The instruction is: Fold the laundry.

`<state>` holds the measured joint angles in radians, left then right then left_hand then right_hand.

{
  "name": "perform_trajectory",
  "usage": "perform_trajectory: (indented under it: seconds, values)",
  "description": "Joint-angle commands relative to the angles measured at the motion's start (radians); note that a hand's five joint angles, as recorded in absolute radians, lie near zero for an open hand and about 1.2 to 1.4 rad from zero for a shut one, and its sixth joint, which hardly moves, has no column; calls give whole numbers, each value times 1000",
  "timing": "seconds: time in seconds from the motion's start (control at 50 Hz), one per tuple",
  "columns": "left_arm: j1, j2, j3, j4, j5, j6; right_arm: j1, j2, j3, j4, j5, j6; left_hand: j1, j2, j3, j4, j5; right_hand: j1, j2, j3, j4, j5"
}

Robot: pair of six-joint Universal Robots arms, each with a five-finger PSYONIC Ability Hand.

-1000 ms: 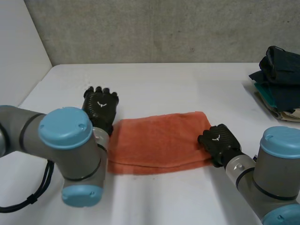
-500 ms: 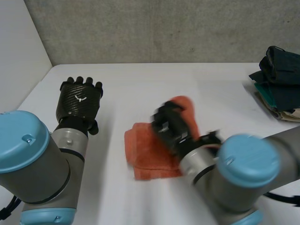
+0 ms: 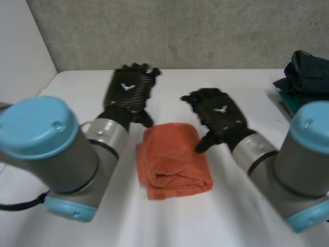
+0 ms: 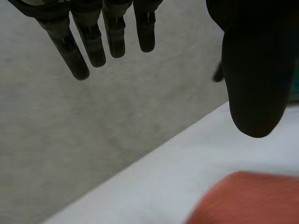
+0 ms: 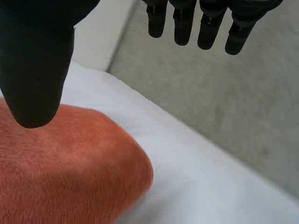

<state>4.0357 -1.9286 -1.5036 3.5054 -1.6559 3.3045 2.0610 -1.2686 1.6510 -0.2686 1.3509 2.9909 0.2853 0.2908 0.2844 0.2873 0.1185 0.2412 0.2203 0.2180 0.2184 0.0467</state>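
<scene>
Orange towel (image 3: pixel 172 159), folded, beside right hand (image 3: pixel 221 116)

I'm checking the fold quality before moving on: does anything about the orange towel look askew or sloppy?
Slightly. The orange towel is folded on the table, but its layers do not line up: at the near edge the bottom layer pokes out under a loose fold. Nothing else stands out.

Orange terry towel (image 3: pixel 172 157): folded into a thick, compact packet lying flat on the white table (image 3: pixel 247 92), just 6 o'clock of table centre. Long axis runs 12 to 6. Layered, looped edges face 6 o'clock; the 12 o'clock end is rounded.
</scene>
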Motion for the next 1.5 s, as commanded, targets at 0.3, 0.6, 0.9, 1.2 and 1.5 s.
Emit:
perform_trajectory:
  seconds: [0.3,0.6,0.9,1.2,1.5]
  values:
    - [-90,-303,132,-307,-271,99,-39,385,-329,354,-119,-87,119,114,120,117,111,-67,-46,-44,-44,-47]
    - [-106,-175,123,-309,-262,184,27,234,-275,272,53,-336,90,84,91,88,82,-67,-46,-44,-44,-47]
    - [-31,106,16,-295,53,127,129,26,231,-127,34,-329,2,-4,3,0,-6,-67,-46,-44,-44,-47]
    - [13,108,-24,-275,226,-13,159,204,213,-327,36,-349,16,11,17,14,9,52,73,75,75,72]
    - [13,108,-37,-250,226,-13,154,310,109,-357,39,-356,16,11,17,14,9,340,361,363,363,360]
